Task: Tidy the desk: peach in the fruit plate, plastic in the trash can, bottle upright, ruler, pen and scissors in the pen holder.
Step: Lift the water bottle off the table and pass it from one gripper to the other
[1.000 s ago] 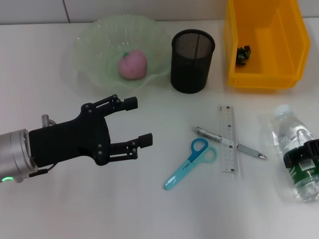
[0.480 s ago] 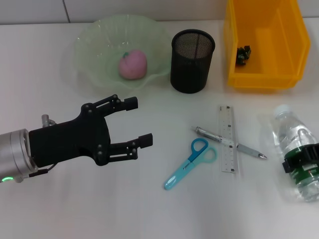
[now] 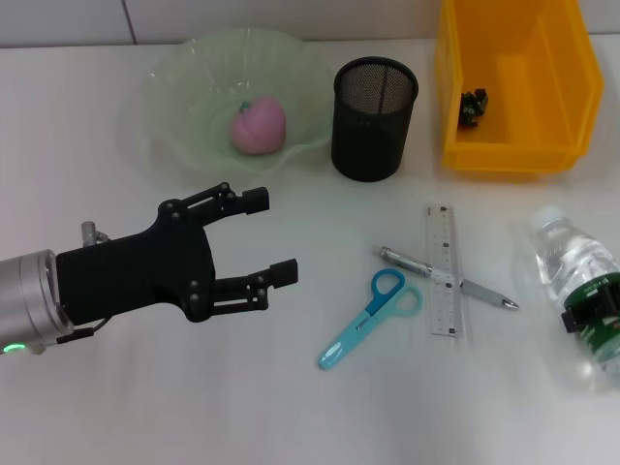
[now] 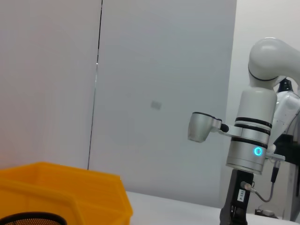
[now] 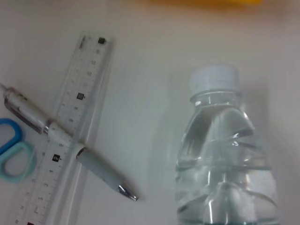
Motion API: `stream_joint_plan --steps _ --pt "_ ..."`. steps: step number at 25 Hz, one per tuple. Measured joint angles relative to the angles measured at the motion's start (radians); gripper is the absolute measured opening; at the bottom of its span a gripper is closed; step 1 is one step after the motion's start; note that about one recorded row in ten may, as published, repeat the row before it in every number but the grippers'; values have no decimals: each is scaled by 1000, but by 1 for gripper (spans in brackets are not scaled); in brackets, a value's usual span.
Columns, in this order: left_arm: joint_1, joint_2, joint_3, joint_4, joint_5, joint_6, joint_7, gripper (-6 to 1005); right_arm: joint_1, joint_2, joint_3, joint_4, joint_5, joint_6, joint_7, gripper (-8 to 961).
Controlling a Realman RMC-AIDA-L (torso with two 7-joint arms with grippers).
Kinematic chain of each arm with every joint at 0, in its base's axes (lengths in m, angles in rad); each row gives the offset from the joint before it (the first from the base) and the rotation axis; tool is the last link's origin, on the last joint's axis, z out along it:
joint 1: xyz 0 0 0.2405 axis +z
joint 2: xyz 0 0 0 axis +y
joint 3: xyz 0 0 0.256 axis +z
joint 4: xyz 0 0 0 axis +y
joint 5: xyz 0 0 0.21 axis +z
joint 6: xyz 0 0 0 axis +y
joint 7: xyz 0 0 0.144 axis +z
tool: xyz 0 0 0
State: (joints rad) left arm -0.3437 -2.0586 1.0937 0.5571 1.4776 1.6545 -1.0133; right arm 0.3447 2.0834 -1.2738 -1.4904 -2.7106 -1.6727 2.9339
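The left gripper (image 3: 258, 237) hangs above the near left part of the white desk (image 3: 126, 407), its two black fingers spread wide with nothing between them. Beyond its fingertips, toward the far edge, sits the pale green fruit plate (image 3: 174, 92), a wavy-rimmed glass dish with the pink peach (image 3: 257, 126) resting in its hollow, a small green stem on top. Just to the right of the plate stands the black mesh pen holder (image 3: 374, 118); I can see nothing standing up out of it. Right again is the yellow trash can (image 3: 513, 87), an open bin with a small dark scrap of plastic (image 3: 473, 107) lying against its left inner wall.

Nearer, between the two arms, the clear ruler (image 3: 444, 283) lies flat, running front to back. The silver pen (image 3: 446, 277) lies across it at a slant, touching it. The blue-handled scissors (image 3: 368, 316) lie just left of the ruler, their closed blades in a light blue sheath pointing toward the near left.

The bottle (image 3: 579, 291) lies on its side at the desk's right edge, white cap pointing away, clear with water inside and a green label near its base. The right gripper (image 3: 596, 315) shows only as a black part over the bottle's lower body; I cannot tell how its fingers stand.
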Motion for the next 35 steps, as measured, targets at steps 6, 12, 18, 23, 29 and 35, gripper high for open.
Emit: stream_joint_plan --steps 6,12,18,23,29,35 --pt "0 -7 -59 0 -9 67 -1 808 -75 2 15 -146 61 2 -40 769" --pt "-3 -13 -115 -58 -123 124 -13 807 -142 6 119 -191 255 25 -165 765" --pt "-17 -10 -115 -117 -301 166 -226 805 -273 7 191 -125 725 144 -579 765" --pt "-72 -5 -112 -186 -342 164 -365 804 -275 -3 218 131 1093 120 -972 765" --pt "-119 -5 -63 -190 -306 168 -400 802 -117 -4 266 428 1153 -40 -1226 766" --pt "-139 -7 -32 -185 -283 164 -389 801 -26 -4 234 544 1147 -48 -1281 766"
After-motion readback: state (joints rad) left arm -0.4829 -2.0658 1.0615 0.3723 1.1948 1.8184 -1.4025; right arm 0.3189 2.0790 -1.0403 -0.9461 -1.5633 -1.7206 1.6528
